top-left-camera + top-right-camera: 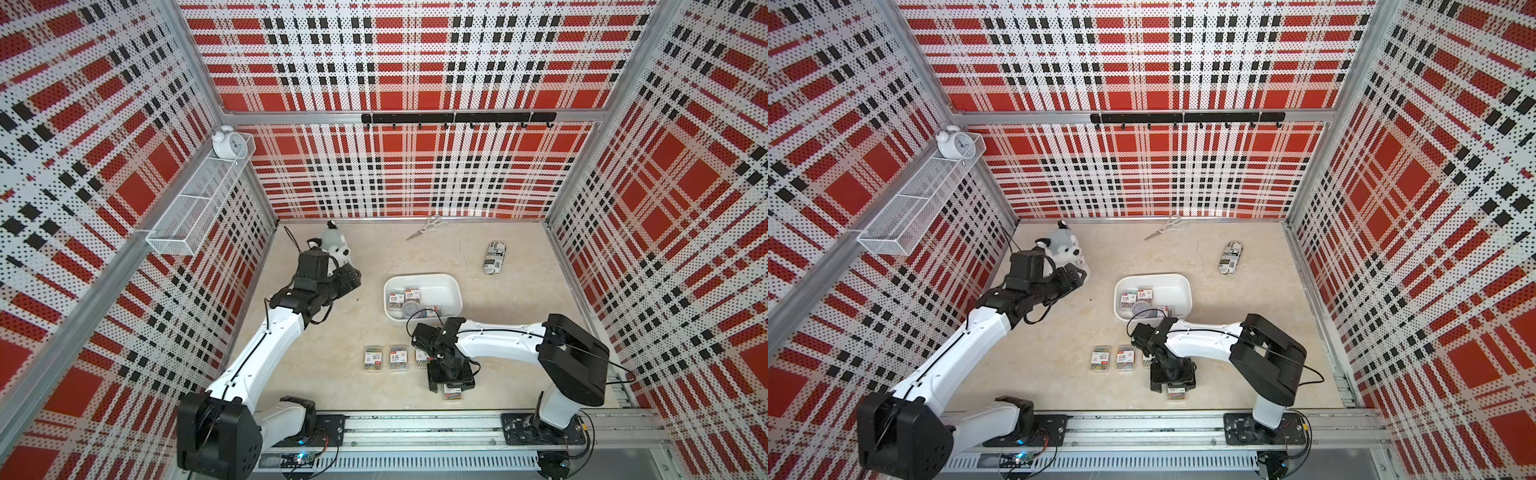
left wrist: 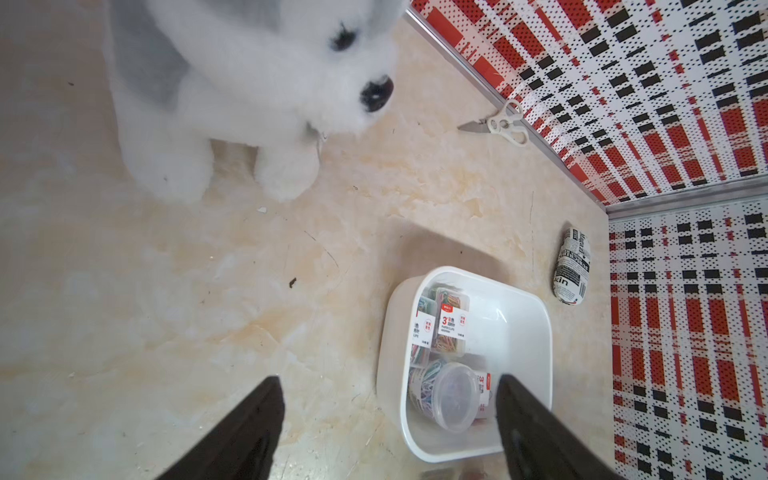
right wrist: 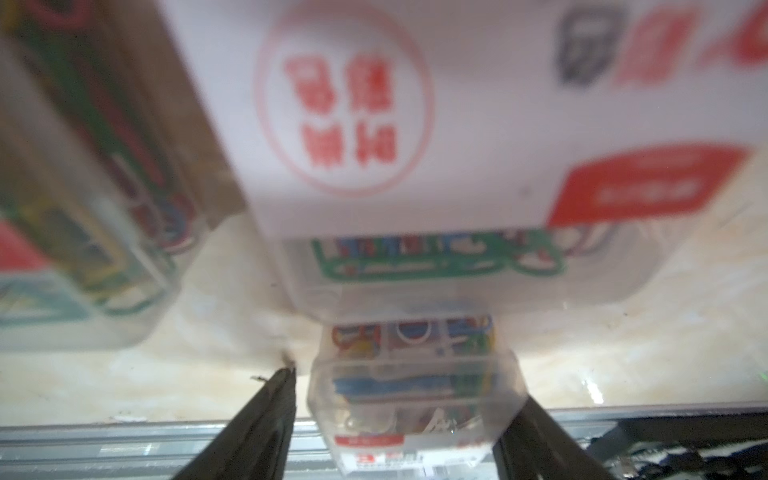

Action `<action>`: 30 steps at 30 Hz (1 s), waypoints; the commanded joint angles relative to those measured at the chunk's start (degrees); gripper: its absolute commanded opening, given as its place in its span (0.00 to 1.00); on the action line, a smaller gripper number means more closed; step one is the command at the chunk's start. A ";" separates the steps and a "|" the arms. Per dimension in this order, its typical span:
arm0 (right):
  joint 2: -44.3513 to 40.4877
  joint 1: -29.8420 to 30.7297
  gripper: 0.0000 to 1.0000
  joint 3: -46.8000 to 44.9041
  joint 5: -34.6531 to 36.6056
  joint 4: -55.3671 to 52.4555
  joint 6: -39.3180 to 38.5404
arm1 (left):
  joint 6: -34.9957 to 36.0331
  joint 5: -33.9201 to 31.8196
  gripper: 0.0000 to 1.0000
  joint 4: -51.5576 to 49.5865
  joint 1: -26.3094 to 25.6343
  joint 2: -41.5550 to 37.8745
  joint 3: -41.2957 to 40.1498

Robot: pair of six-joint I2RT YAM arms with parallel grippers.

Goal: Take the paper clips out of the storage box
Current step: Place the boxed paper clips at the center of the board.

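The storage box (image 1: 442, 293) is smooth glossy plastic, the plush dog (image 1: 1063, 245) fluffy cloth.

My right pincer (image 1: 451, 380) points down at the table (image 1: 332, 374), a case of clips (image 1: 453, 393) peeking out from under it. Just beside it four more cases (image 1: 398, 358) lie in a row, the nearest hidden by my wrist. Beyond it stands the white box (image 1: 440, 293), holding cases and a round tub (image 1: 410, 308). My left pincer (image 1: 353, 279) hangs beside the toy dog (image 1: 338, 247).
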 commanded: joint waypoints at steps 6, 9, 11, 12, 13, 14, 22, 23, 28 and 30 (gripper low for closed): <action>-0.71 -0.52 0.79 0.58 1.59 -1.77 0.51 | 0.76 0.26 0.82 -0.55 -0.23 0.61 1.73; -1.41 -0.54 0.83 0.20 2.02 -1.87 0.88 | 0.70 0.31 0.82 -0.56 -0.22 0.72 1.60; -1.86 -0.51 0.84 0.15 2.43 -1.98 0.98 | 0.66 0.36 0.83 -0.56 -0.23 0.88 1.61; -2.06 -0.55 0.85 0.18 2.77 -2.04 1.00 | 0.66 0.49 0.83 -0.46 -0.23 0.93 1.69; -2.23 -0.59 0.85 0.24 2.99 -2.04 0.83 | 0.66 0.43 0.83 -0.42 -0.23 0.93 1.64; -2.49 -0.77 0.86 0.37 3.25 -2.04 0.44 | 0.58 0.52 0.83 -0.40 -0.23 0.98 1.77; -7.25 -4.11 0.87 2.96 6.44 -4.96 -3.68 | 0.66 0.28 0.83 -0.53 0.44 0.33 1.89; -7.85 -4.75 0.86 4.01 6.69 -6.03 -4.44 | 0.49 0.24 0.83 -0.52 0.56 0.17 1.73; -9.82 -9.31 0.86 11.76 8.57 -13.04 -10.40 | -0.18 0.11 0.83 -0.55 1.30 0.01 2.23; -10.24 -12.07 0.85 16.12 10.58 -15.57 -12.84 | -0.39 -0.18 0.83 -0.55 1.29 0.73 2.90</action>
